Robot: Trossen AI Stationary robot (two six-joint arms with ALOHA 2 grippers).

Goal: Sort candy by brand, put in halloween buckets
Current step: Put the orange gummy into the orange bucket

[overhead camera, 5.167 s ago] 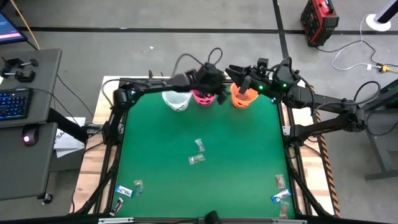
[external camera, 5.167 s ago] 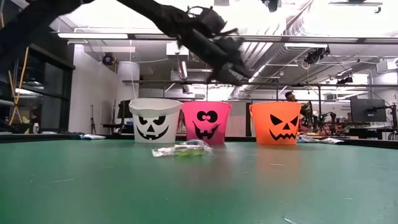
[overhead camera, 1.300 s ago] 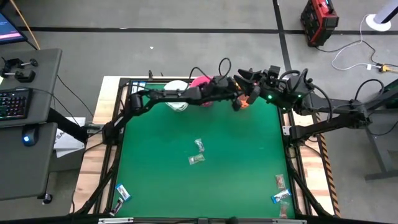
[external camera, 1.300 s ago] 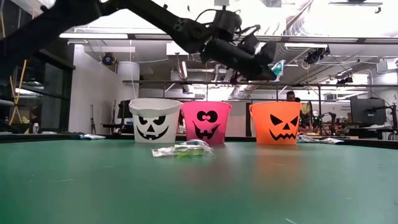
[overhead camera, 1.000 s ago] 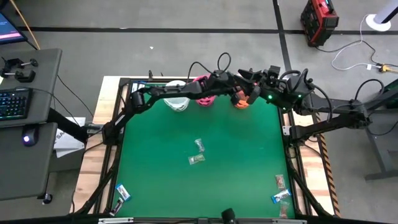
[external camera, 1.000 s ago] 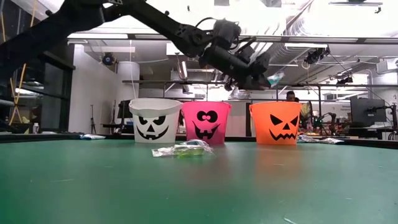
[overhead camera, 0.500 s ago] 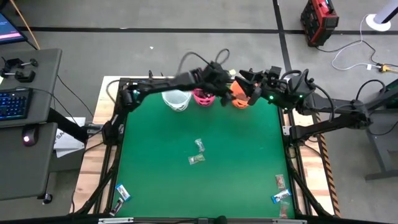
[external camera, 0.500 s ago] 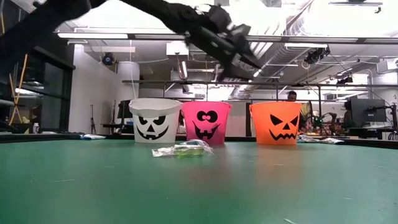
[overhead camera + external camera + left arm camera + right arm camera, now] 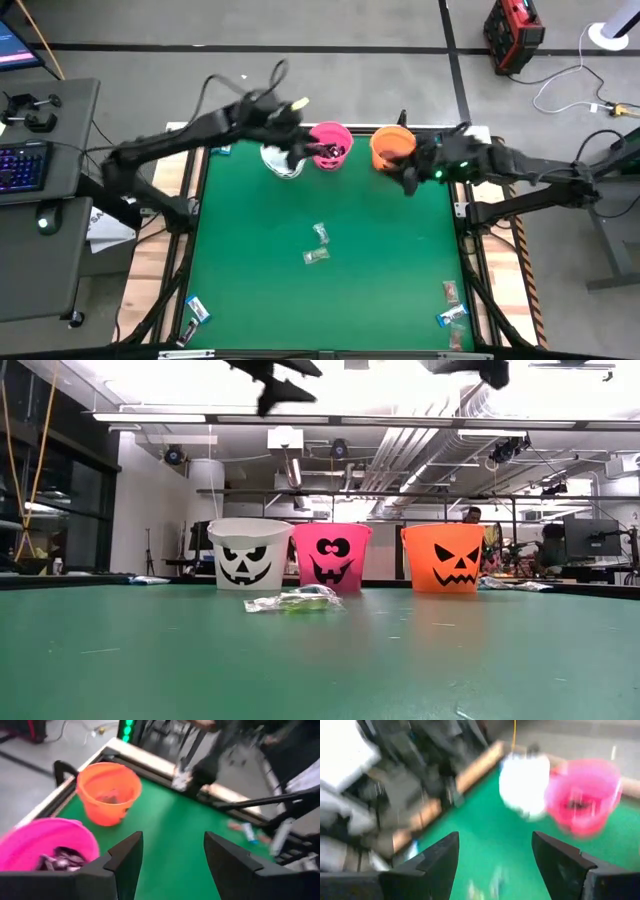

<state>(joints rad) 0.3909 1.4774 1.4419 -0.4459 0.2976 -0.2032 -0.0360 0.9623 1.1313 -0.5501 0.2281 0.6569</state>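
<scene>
Left gripper [image 9: 170, 862] is held above the pink bucket [image 9: 330, 146], fingers spread, empty. Right gripper [image 9: 495, 865] is spread too, beside the orange bucket [image 9: 391, 146]. Candy [image 9: 319, 244] is scattered mid-table.

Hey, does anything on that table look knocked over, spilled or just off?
Nothing stands out. The white bucket, pink bucket and orange bucket stand upright in a row, and the loose candy lies flat on the green table.

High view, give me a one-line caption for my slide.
Both arms raised by the white bucket, pink bucket and orange bucket; candy scattered on the green table.
</scene>
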